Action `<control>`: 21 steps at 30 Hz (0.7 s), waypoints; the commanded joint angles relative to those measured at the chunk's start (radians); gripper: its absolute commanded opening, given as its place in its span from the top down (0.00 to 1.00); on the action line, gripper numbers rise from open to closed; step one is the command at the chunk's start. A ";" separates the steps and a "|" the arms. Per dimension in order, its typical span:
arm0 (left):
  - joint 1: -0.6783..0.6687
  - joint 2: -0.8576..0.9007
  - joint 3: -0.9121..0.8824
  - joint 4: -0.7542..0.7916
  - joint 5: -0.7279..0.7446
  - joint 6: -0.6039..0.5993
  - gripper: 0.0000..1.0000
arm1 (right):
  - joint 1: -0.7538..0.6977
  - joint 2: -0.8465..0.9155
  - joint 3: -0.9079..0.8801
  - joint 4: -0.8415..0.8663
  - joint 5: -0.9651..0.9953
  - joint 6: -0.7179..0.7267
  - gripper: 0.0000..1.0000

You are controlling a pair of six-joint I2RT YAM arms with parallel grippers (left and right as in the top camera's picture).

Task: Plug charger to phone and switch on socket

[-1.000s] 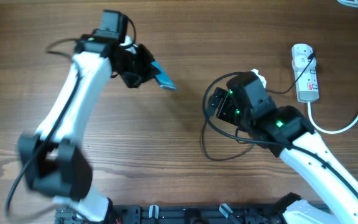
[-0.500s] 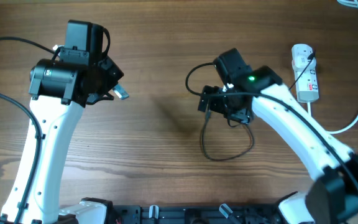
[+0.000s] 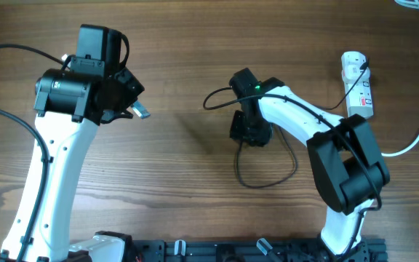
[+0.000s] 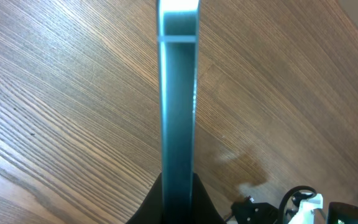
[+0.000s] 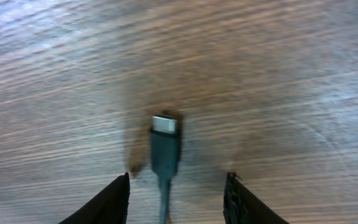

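While lying flat on the brown wood-grain table (image 5: 303,68), rests untouched between the parted fingers (image 5: 114,199) of the right gripper (image 5: 176,186): charger (image 5: 165,146) plug, metal tip pointing away. Loops in black cable back toward the white socket (image 3: 358,86) at the table's far right, thick white cord (image 3: 413,138) trailing beside. Farther left, clamped edge-on in the closed left gripper (image 3: 131,109), raised off the wood: teal phone (image 4: 178,93). Along the near edge, black rail (image 3: 231,251).
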 commanded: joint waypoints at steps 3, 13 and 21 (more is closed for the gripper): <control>0.002 0.004 -0.001 0.004 -0.021 0.016 0.96 | 0.048 0.035 0.011 0.009 0.156 0.084 0.54; 0.002 0.004 -0.001 0.004 -0.021 0.016 0.96 | 0.051 0.035 -0.045 0.055 0.150 0.079 0.58; 0.002 0.004 -0.001 0.005 -0.021 0.016 0.96 | 0.051 0.035 -0.048 0.052 0.072 0.080 0.62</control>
